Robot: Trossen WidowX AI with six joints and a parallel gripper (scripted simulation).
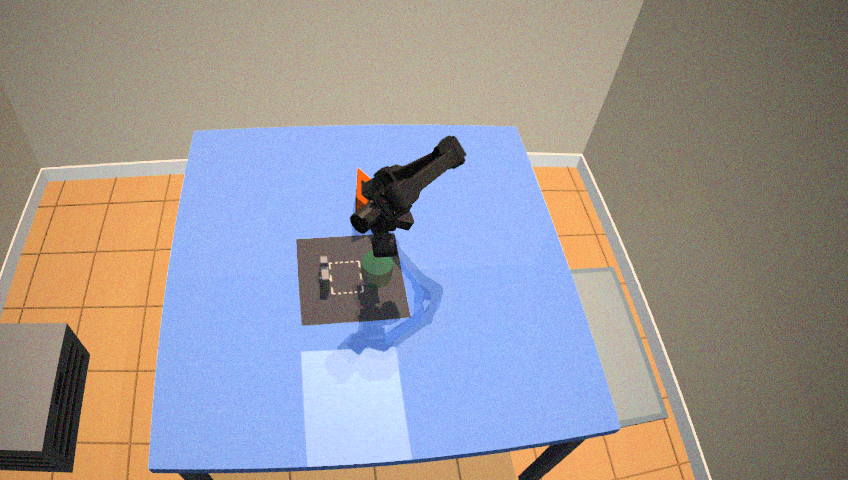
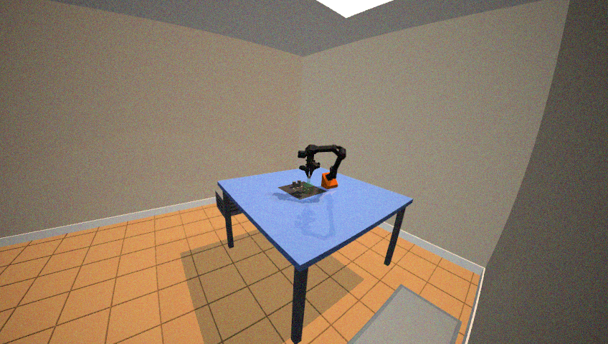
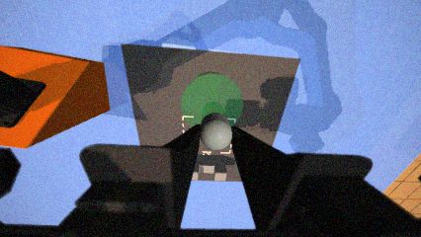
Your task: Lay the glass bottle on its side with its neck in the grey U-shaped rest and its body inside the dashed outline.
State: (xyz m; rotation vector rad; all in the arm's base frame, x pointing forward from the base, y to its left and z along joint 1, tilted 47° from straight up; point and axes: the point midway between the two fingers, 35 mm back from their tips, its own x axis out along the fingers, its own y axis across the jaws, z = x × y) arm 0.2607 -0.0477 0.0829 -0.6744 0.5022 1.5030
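Glass bottle (image 1: 377, 268) (image 2: 308, 183) (image 3: 212, 91) stands upright on the dark mat (image 1: 321, 312) (image 2: 300, 194) (image 3: 257, 64), which lies on a blue table (image 1: 238, 386) (image 2: 272, 221) (image 3: 366, 64). Gripper (image 1: 384, 243) (image 2: 308, 175) (image 3: 215, 129) is clamped on its neck. Around are orange tiled floor (image 1: 107, 279) (image 2: 140, 255) (image 3: 407, 188) and plain walls (image 1: 297, 65) (image 2: 149, 119).

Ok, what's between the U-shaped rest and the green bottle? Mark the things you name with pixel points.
The dashed outline (image 1: 346, 293), between the rest (image 1: 324, 277) and the bottle's green body (image 1: 377, 267); top view shows it.
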